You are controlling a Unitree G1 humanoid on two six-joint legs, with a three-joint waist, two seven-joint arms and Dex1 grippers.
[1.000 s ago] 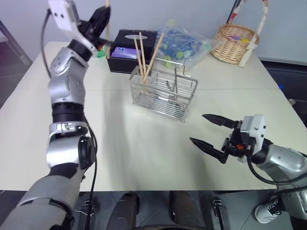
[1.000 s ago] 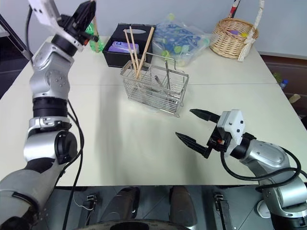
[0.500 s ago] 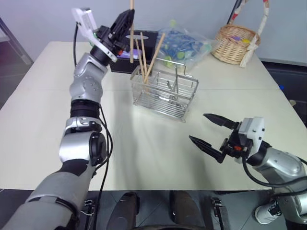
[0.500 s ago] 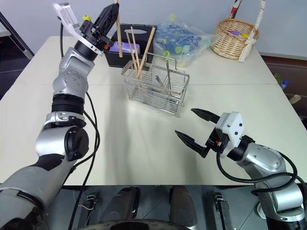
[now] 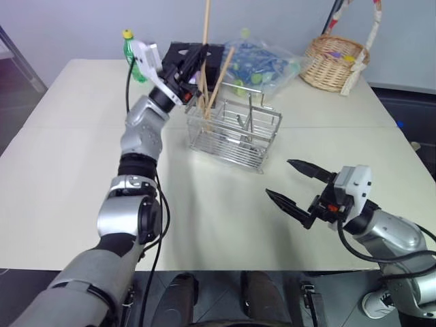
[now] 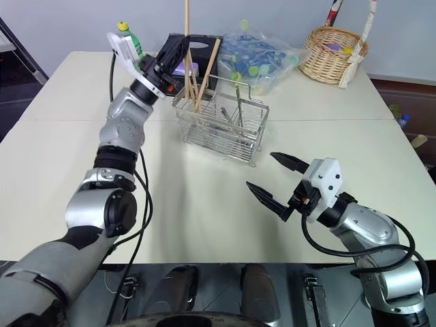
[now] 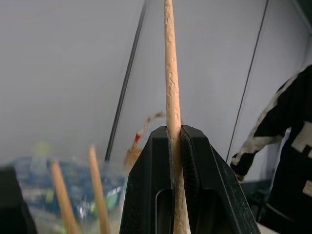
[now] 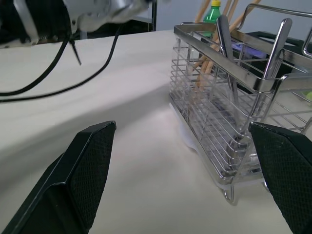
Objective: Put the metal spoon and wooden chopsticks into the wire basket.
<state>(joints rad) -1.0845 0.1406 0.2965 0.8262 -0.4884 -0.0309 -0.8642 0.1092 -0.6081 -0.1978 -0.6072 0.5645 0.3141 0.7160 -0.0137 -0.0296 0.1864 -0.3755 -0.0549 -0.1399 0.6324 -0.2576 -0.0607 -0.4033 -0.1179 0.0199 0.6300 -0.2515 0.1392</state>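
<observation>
A broad cream tabletop (image 5: 61,177) fills most of the scene, with a faint seam running across it, and it stands before a plain pale grey wall (image 5: 272,17). Dark floor (image 5: 13,102) shows past the table's left edge and again at the far right. In the left wrist view a thin dark vertical line (image 7: 129,78) runs down the pale wall, and a person's dark sleeve with white stripes (image 7: 273,131) is at the side.

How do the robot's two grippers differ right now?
The left gripper is shut on a wooden chopstick, held upright over the wire basket; the right gripper stands wide open and holds nothing. The left is raised at the basket's rim; the right hangs low over the table, apart from the basket. Both have two black fingers.
</observation>
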